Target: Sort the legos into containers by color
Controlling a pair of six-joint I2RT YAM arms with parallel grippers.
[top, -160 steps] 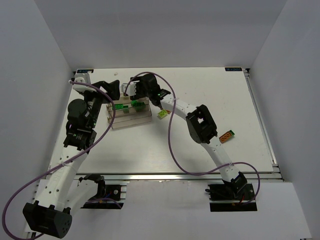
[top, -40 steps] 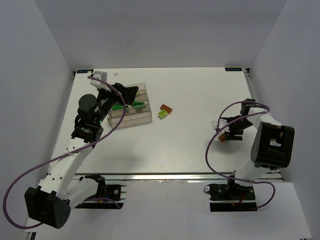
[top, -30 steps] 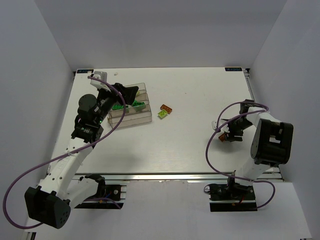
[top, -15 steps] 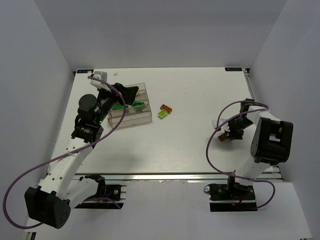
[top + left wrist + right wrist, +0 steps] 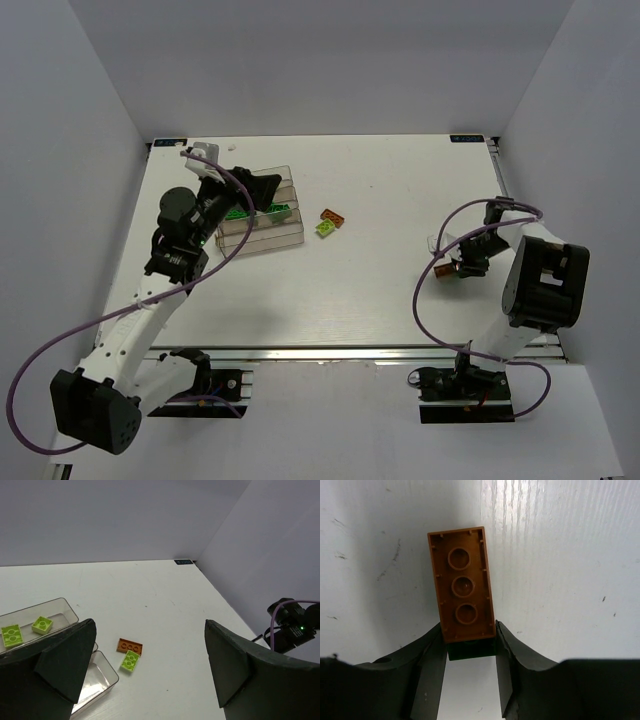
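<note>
An orange lego (image 5: pixel 462 585) lies underside up on the table at the right (image 5: pixel 446 271). My right gripper (image 5: pixel 469 630) (image 5: pixel 458 268) is shut on its near end, one finger against each long side. A dark piece shows between the fingers just below the lego. My left gripper (image 5: pixel 150 630) (image 5: pixel 262 190) hangs wide open and empty over the containers (image 5: pixel 262 232). Another orange lego (image 5: pixel 333 215) (image 5: pixel 130 646) and a lime lego (image 5: pixel 325 229) (image 5: pixel 130 660) touch each other mid-table. Green legos (image 5: pixel 240 212) lie in one bin and two lime legos (image 5: pixel 11 634) in another.
The clear bins (image 5: pixel 97 675) stand at the back left. White walls close in the table on three sides. A purple cable (image 5: pixel 425 262) loops beside my right arm. The table's right rail (image 5: pixel 520 230) runs close to my right gripper.
My right gripper's jaws have closed in from wide onto the orange lego's sides. The left arm has moved sideways and slightly down; the other legos have not moved.
</note>
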